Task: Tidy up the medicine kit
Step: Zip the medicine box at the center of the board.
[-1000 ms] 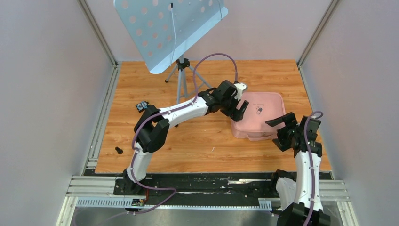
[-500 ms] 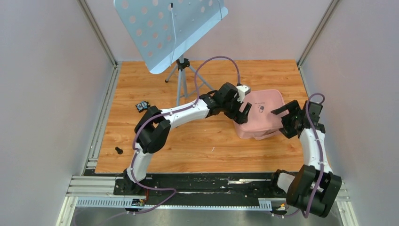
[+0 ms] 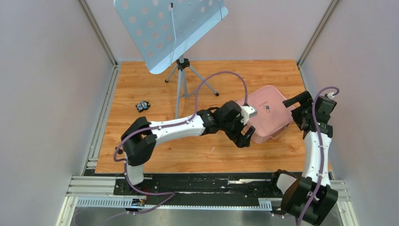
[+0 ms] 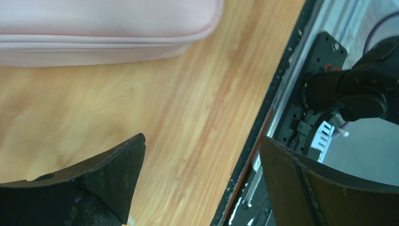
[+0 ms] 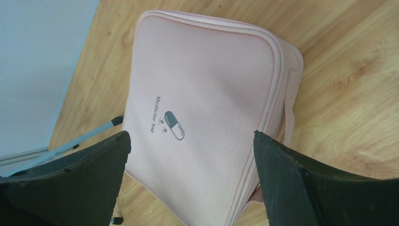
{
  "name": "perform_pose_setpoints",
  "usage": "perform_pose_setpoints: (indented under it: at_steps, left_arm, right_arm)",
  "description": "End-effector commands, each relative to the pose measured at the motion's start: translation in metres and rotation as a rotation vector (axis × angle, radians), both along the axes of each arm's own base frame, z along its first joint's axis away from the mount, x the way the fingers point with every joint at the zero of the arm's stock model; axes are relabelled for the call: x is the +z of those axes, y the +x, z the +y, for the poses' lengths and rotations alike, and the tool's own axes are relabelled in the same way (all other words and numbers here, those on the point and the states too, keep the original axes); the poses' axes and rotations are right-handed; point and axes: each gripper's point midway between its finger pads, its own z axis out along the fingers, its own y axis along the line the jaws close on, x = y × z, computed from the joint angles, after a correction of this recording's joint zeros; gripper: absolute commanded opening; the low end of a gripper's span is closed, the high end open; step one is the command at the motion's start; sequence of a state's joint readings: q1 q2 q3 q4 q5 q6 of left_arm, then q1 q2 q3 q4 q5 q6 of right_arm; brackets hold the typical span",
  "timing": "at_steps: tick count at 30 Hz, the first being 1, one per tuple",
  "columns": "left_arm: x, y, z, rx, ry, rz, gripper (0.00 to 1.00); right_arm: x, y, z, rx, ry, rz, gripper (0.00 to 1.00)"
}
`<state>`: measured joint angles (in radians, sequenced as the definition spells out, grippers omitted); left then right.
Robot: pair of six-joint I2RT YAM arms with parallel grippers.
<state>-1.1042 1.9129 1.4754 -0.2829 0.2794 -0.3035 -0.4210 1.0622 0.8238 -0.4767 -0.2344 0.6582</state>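
Two claws flank the medicine kit, and both are released, jaws spread wide with nothing between them. The kit lies flat on the desk in its far right part, turned askew so that one corner points toward the near side.

The left claw sits low at the kit's near left side. Its wrist view shows the pink side wall just beyond the fingers and apart from them, with bare wood between. The right claw hangs above the kit's right edge and looks down on the lid, where the pill logo faces up. One arm on each side reads to me as a setup for steadying the soft case while the other works the zip, since a limp pouch would slide under a single pull.

The kit is the only container here, and it is closed: the lid is down and the seam runs shut along every side that shows. What it holds cannot be seen. A side strap lies along its right wall.

Far left stands a music stand, with a small black object on the desk near its foot, both well apart from the kit.
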Motion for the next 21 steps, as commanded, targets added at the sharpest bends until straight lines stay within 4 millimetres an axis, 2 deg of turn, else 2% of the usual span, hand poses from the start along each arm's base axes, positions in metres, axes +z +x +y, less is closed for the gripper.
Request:
perform_pose_setpoints:
  at_steps: [1, 3, 6, 8, 13, 15, 16, 17, 18, 21]
  left_arm:
    - [0.061, 0.052, 0.039, 0.161, -0.077, -0.111, 0.99]
    - [0.060, 0.063, 0.056, 0.209, -0.065, -0.117, 0.99]
    - [0.057, 0.076, 0.082, 0.272, -0.037, -0.125, 0.98]
    - [0.054, 0.079, 0.095, 0.299, -0.018, -0.125, 0.98]
    - [0.045, 0.073, 0.130, 0.365, 0.031, -0.112, 0.98]
    - [0.035, 0.066, 0.146, 0.388, 0.058, -0.096, 0.98]
    - [0.040, 0.063, 0.150, 0.397, 0.044, -0.097, 0.98]
    - [0.033, 0.059, 0.155, 0.400, 0.057, -0.086, 0.98]
    - [0.036, 0.056, 0.157, 0.405, 0.044, -0.084, 0.98]
    - [0.028, 0.050, 0.164, 0.412, 0.052, -0.065, 0.98]
  right_arm:
    - [0.043, -0.003, 0.020, 0.157, -0.138, -0.115, 0.99]
    - [0.047, -0.004, 0.043, 0.255, -0.202, -0.108, 0.97]
    - [0.039, -0.006, 0.087, 0.404, -0.294, -0.047, 0.89]
    - [0.026, -0.009, 0.119, 0.510, -0.344, 0.007, 0.82]
    - [-0.018, -0.018, 0.172, 0.719, -0.521, 0.181, 0.73]
    - [-0.031, -0.017, 0.180, 0.766, -0.610, 0.242, 0.70]
    - [-0.037, -0.016, 0.182, 0.786, -0.653, 0.272, 0.70]
    - [-0.041, -0.014, 0.185, 0.807, -0.695, 0.293, 0.69]
    - [-0.045, -0.012, 0.185, 0.816, -0.750, 0.317, 0.67]
    - [-0.056, -0.005, 0.180, 0.832, -0.917, 0.376, 0.66]
